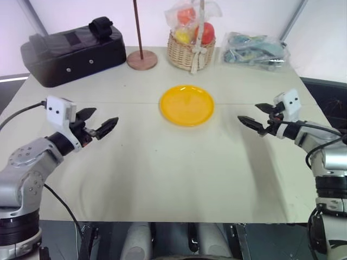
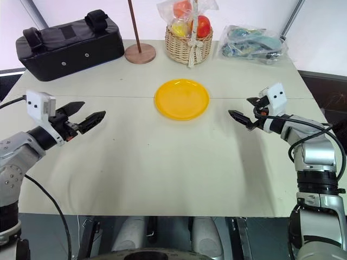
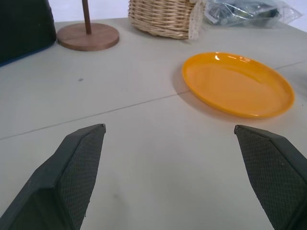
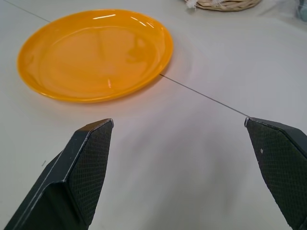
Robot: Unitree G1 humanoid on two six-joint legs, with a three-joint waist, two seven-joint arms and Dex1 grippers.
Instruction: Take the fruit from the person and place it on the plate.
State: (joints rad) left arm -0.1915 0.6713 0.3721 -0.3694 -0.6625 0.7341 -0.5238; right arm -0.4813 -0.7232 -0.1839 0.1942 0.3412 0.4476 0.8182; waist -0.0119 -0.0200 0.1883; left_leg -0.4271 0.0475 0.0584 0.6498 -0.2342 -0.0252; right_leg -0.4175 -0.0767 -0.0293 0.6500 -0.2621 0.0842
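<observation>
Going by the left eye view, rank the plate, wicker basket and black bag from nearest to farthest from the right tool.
1. Plate, table centre, toward the robot's left of the right tool.
2. Wicker basket, far edge.
3. Black bag, far left corner.

Table [image 1: 162,179]: plate [image 1: 187,104], basket [image 1: 190,51], black case [image 1: 73,53], pole base [image 1: 142,60], plastic bag [image 1: 255,50]

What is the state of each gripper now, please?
Left gripper: open, holding nothing, above the table.
Right gripper: open, holding nothing, beside the plate.
</observation>
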